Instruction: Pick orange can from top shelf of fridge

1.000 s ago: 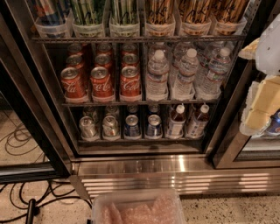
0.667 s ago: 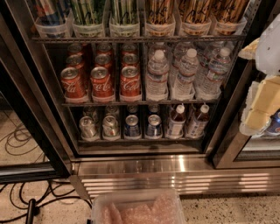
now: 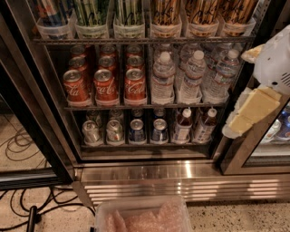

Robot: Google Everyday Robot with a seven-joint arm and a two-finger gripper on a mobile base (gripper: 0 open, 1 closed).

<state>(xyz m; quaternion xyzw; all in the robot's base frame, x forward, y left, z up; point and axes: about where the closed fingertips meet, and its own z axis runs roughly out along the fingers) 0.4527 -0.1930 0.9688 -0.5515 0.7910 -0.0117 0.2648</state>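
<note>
At far right, gripper [image 3: 244, 90] is moving slightly, fingers [image 3: 253, 111] apparently spread, empty. Orange can [image 3: 165, 12] on top shelf [image 3: 136, 41] is left unapproached.

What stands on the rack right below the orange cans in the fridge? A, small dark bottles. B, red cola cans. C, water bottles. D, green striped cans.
C: water bottles stand right under the orange cans of the top shelf; the red cola cans sit further left. The gripper hangs at the right edge of the view, level with the lower racks, touching no can.
</note>
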